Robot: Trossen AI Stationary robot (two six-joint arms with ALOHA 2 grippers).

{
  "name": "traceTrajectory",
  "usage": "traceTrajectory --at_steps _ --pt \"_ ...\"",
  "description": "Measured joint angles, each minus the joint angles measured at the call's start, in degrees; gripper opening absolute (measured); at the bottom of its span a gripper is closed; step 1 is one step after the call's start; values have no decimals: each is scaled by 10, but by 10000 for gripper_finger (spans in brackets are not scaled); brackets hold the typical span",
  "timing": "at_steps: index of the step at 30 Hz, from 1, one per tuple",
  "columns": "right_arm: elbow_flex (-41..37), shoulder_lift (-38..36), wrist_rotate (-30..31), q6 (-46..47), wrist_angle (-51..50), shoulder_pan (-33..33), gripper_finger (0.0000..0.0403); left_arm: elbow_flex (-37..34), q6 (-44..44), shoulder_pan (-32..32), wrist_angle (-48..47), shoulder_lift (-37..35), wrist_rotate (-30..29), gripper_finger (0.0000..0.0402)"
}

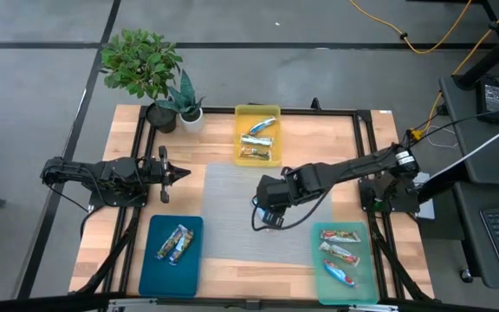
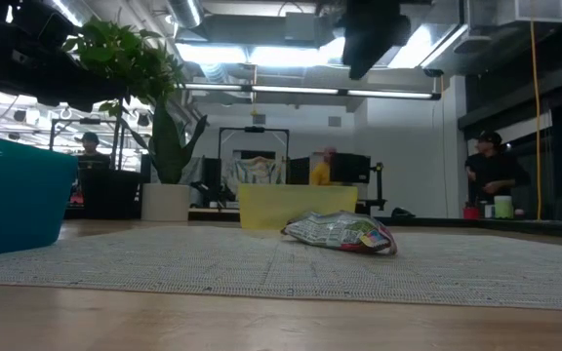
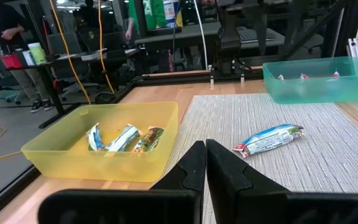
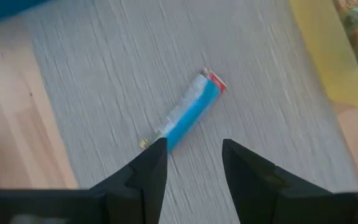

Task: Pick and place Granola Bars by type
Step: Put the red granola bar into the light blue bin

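A blue-and-white granola bar (image 4: 186, 112) with a red end lies flat on the grey mat (image 1: 223, 208) in the middle of the table; it also shows in the low view (image 2: 340, 232) and the left wrist view (image 3: 269, 140). My right gripper (image 4: 194, 155) hangs open above it, pointing steeply down, well clear of it in the low view (image 2: 371, 39). My left gripper (image 1: 165, 173) waits shut and level at the table's left side. The yellow tray (image 1: 239, 130), the dark blue tray (image 1: 150, 260) and the light green tray (image 1: 366, 269) each hold bars.
Two potted plants (image 1: 141, 65) (image 1: 184, 108) stand at the far left corner. The yellow tray is at the far middle, the blue tray near left, the green tray near right. A black frame (image 1: 366, 156) borders the tabletop. People stand in the room beyond.
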Motion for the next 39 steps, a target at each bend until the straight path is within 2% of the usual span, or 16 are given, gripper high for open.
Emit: traceTrajectory --at_steps 5,9,15,20,28,39 --pt "-34 0 -2 -7 71 -9 184 0 0 0 0 0 0 6" --pt "-65 3 -5 -12 117 -16 230 0 0 0 0 0 0 4" --pt "-133 4 -6 36 151 -34 312 0 0 0 0 0 0 8" --pt "-181 4 -11 82 195 -48 355 0 0 0 0 0 0 5" --pt "-225 27 -45 121 319 -52 364 0 0 0 0 0 0 8" --pt "-224 89 -51 120 332 -51 365 0 0 0 0 0 0 5"
